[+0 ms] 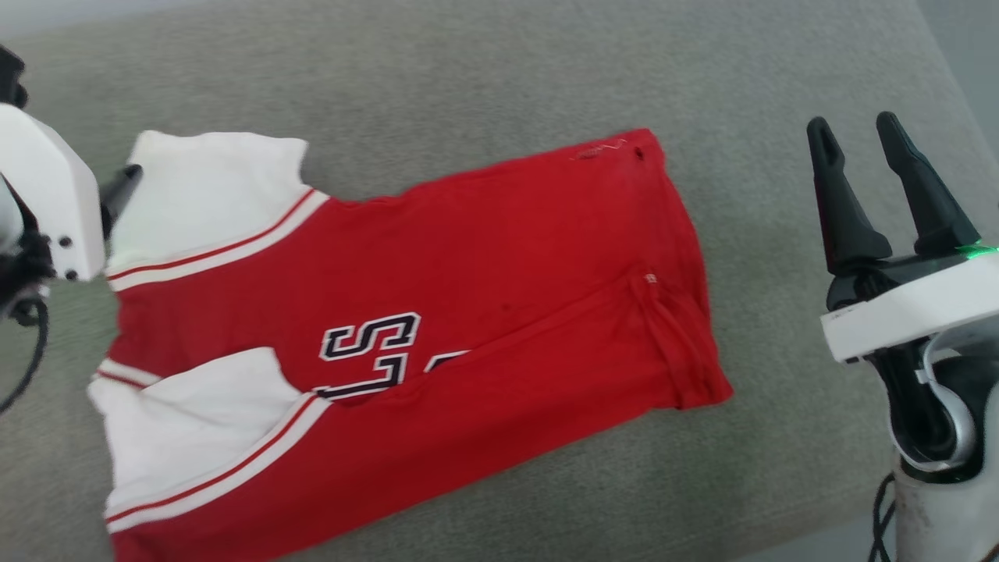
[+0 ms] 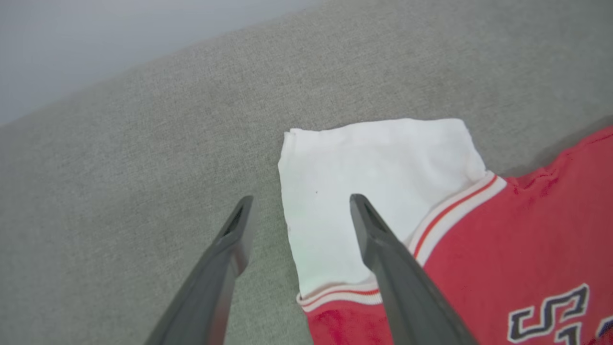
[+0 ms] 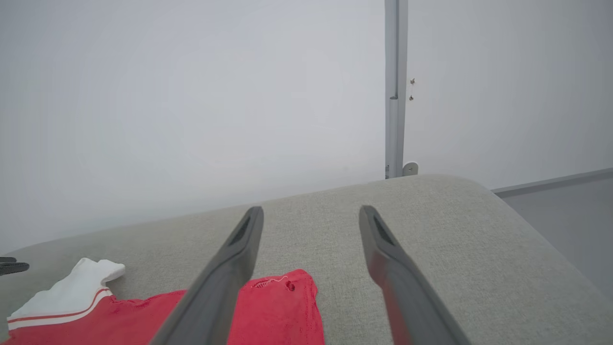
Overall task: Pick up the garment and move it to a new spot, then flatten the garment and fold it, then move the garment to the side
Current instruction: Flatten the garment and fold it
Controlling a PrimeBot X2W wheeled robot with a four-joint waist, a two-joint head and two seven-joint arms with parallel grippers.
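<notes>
Now the garment (image 1: 499, 257) lies flat on the grey bench (image 1: 484, 70), partly folded along its length, with its white sleeves toward the robot's left. The left fingers (image 2: 383, 249) stand spread and empty, one above a sleeve's edge, one above bare bench. The right fingers (image 1: 843, 203) are parted too, holding nothing, apart from the hem.

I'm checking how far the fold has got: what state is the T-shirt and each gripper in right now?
red T-shirt: lying flat on the grey cushion, one long side folded over its printed lettering, held by neither gripper.
left gripper: open, poised over the white sleeve at its edge.
right gripper: open, empty, clear of the shirt beyond its hem.
</notes>
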